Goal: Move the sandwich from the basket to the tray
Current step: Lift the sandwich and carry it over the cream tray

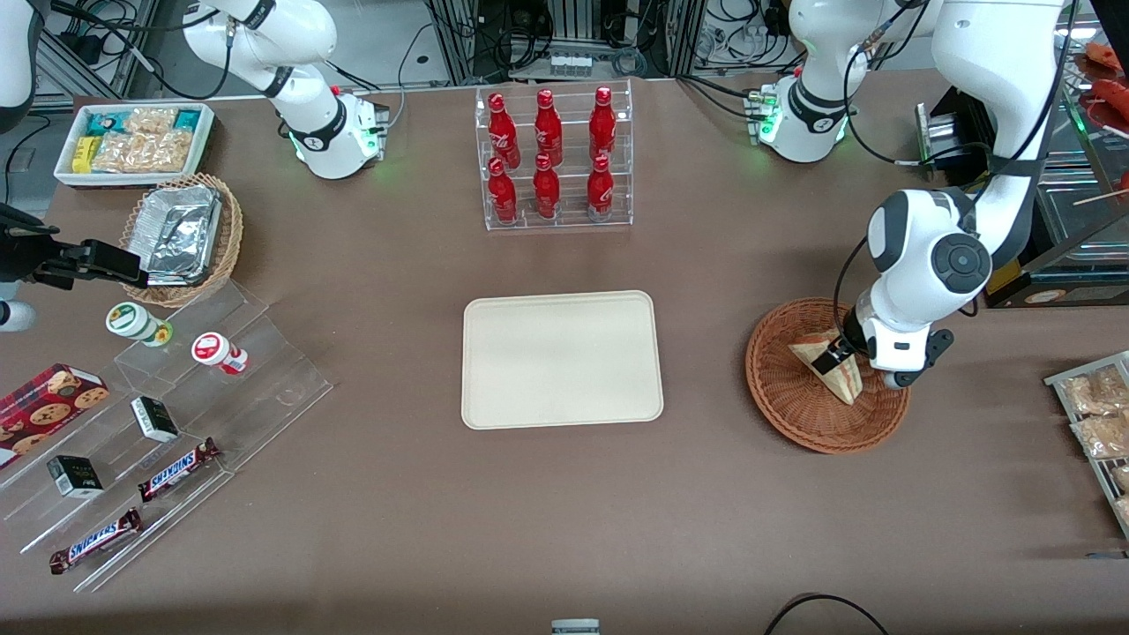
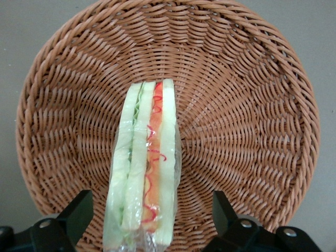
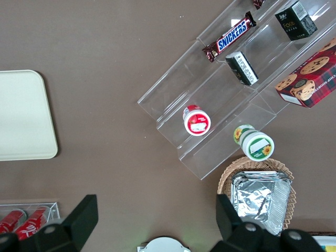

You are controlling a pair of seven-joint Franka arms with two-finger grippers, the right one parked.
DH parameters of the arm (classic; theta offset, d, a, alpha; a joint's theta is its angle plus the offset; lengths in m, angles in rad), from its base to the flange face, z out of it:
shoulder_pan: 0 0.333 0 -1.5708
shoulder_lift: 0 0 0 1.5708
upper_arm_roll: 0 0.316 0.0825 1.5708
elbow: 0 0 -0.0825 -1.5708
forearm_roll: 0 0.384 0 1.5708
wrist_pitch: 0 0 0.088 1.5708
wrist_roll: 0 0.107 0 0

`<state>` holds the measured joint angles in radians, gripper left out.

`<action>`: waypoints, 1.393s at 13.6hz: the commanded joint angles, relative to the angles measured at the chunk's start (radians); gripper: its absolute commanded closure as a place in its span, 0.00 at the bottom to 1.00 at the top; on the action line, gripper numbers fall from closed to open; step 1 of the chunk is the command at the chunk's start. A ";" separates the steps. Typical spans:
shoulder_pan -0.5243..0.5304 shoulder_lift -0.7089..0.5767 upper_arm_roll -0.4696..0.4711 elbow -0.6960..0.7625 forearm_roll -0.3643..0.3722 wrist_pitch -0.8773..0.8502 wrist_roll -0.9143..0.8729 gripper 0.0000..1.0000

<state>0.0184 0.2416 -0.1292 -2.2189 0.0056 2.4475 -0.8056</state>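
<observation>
Snickers bars (image 1: pixel 179 468) on acrylic steps. Sandwich (image 2: pixel 144 168) in basket (image 2: pixel 252 105); gripper (image 2: pixel 149 220) fingers apart, straddling sandwich. Tray (image 1: pixel 562 359) beside basket.

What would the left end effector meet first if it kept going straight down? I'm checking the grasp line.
Most likely the sandwich: the open end effector sits over the basket with one finger on each side of it. Depth is unclear.

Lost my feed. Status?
Gripper open, astride sandwich. Sandwich on edge in basket, not gripped. Tray bare; path unobstructed.
</observation>
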 commanded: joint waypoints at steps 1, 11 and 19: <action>0.002 0.019 -0.001 -0.022 0.002 0.050 -0.026 0.00; 0.002 -0.008 0.000 -0.013 0.010 -0.063 -0.009 1.00; -0.092 0.001 -0.012 0.284 0.016 -0.397 -0.007 1.00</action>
<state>-0.0299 0.2276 -0.1415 -1.9809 0.0099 2.0814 -0.8109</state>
